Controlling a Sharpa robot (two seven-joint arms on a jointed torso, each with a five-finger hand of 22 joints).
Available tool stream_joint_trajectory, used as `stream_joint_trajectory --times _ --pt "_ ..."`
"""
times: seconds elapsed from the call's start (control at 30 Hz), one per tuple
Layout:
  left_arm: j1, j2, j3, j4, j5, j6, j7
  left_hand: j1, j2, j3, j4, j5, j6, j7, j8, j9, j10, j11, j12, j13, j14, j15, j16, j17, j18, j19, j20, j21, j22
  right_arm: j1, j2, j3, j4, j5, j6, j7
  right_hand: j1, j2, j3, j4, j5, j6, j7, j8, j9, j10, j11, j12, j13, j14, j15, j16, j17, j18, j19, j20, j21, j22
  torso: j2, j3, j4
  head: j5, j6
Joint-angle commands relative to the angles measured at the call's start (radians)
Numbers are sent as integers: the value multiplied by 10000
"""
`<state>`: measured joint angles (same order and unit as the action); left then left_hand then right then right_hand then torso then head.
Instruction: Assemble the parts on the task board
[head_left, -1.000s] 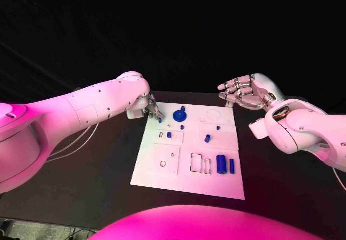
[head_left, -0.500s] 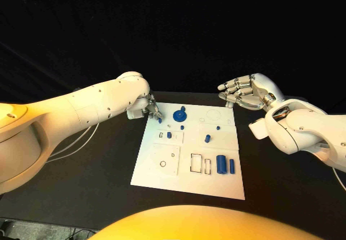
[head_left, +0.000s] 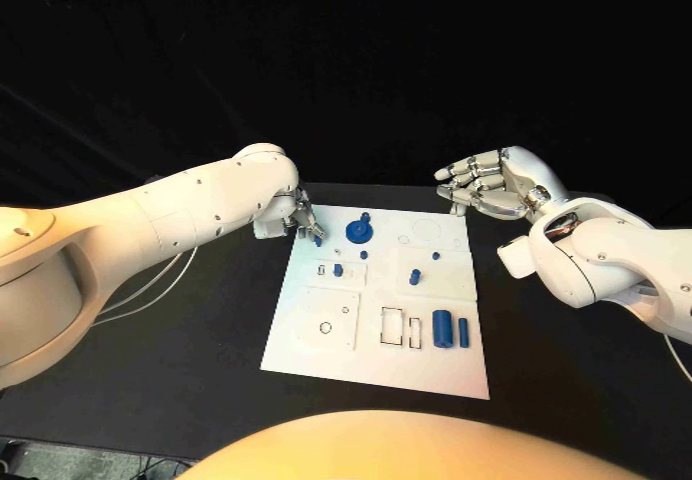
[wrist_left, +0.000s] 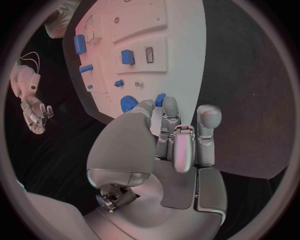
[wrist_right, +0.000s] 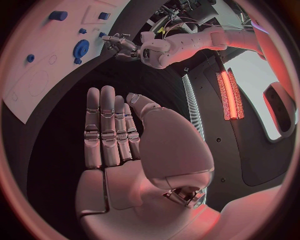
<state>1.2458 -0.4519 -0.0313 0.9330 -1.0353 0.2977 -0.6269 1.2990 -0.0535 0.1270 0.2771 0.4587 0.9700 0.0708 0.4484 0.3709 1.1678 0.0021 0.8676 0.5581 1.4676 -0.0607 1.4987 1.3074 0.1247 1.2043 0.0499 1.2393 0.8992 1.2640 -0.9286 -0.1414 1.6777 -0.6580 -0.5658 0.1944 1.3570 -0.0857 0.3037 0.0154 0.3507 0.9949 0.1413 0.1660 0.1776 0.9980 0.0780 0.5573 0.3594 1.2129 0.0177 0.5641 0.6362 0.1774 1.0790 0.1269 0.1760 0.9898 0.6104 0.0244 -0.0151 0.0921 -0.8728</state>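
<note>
Nothing has shifted since the earlier frame. The left robot hand (head_left: 299, 220) still reaches for a small blue plastic peg (wrist_left: 160, 99) on the far left corner of the flat white task board (head_left: 339, 355) on the black counter (head_left: 188, 350); its long axis cannot be told. The right robot hand (head_left: 490, 185) hovers beyond the board's far right corner, fingers straight, holding nothing.

In the head view the left hand (head_left: 296, 218) is lying mostly behind its own forearm, so its reach for the small blue part (head_left: 317, 239) at the task board (head_left: 378, 355) corner is too small to judge. In the left wrist view the fingers (wrist_left: 167, 112) are covering only a little of that part (wrist_left: 160, 99). The task board (wrist_right: 31, 95) is running off the edge of the right wrist view.
</note>
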Motion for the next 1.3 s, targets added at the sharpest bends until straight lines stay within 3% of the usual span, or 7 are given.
stream_joint_trajectory --times 0.03,0.23,0.47,0.63,0.77,1.07,1.3 --pt "1 14 0 2 146 182 69 212 48 143 -31 53 57 -5 -32 -21 -23 -67 5 -32 646 -23 66 1188 54 67 5 35 14 -6 13 1 8 -22 107 101 -19 69 -22 -24 57 4 67 60 -10 55 -6 -29 -12 67 -13 -59 12 32 -23 25 -39 15 -7 5 9 4 2" --pt "1 6 0 28 282 120 89 1372 356 1416 -595 139 -61 47 -14 -28 -73 -67 -170 -210 663 -51 93 1239 44 85 -45 75 72 -6 19 1 6 -21 105 107 -20 79 -19 -27 65 6 66 63 -11 57 -7 -25 -26 77 -13 -77 24 32 -24 25 -38 19 -10 3 5 9 2" --pt "1 -102 1 144 500 -251 133 1151 -249 3769 -909 102 2 92 301 163 98 -31 -182 -369 682 10 118 1282 36 96 -7 193 203 -6 24 1 -9 -11 111 111 -20 79 -19 -27 65 6 66 63 -11 57 -7 -25 -26 77 -13 -77 24 32 -24 25 -38 19 -18 10 4 33 2" --pt "2 -338 2 446 821 -673 206 738 -566 4691 -1213 67 11 65 495 296 199 -46 -142 -424 698 -22 135 1317 29 125 -25 271 294 -6 0 0 -13 -7 110 102 -20 79 -19 -27 65 6 66 63 -11 57 -7 -25 -26 77 -13 -77 24 32 -24 25 -38 19 -33 10 29 35 2" --pt "7 -833 4 1209 1030 -1131 308 454 -883 5351 -1527 67 112 -4 631 372 402 -103 55 -225 703 -72 138 1327 2 202 -61 383 445 -7 -30 0 -32 7 103 90 -25 88 -17 -23 70 7 66 64 -12 58 -6 -24 -31 79 -12 -83 27 32 -24 26 -39 20 -77 -3 62 7 2" --pt "14 -1864 7 2846 1383 -1792 385 109 -1144 5871 -1854 46 262 -75 753 431 742 -182 422 232 735 -130 186 1429 -55 388 -112 585 774 -31 -53 -2 -57 50 108 85 -38 94 -20 -14 73 7 67 65 -12 58 -4 -23 -35 83 -11 -89 32 32 -25 27 -39 20 -166 -21 135 -35 2" --pt "-50 -2327 -25 3723 1466 -2348 581 -79 -1355 6060 -2060 30 438 -142 795 442 1055 -239 771 706 766 -181 241 1539 -106 552 -154 753 1059 -71 -66 -2 -60 73 111 85 -53 98 -23 -4 76 7 68 65 -13 59 -2 -22 -40 86 -9 -94 36 31 -25 29 -40 21 -179 -26 157 -7 2"
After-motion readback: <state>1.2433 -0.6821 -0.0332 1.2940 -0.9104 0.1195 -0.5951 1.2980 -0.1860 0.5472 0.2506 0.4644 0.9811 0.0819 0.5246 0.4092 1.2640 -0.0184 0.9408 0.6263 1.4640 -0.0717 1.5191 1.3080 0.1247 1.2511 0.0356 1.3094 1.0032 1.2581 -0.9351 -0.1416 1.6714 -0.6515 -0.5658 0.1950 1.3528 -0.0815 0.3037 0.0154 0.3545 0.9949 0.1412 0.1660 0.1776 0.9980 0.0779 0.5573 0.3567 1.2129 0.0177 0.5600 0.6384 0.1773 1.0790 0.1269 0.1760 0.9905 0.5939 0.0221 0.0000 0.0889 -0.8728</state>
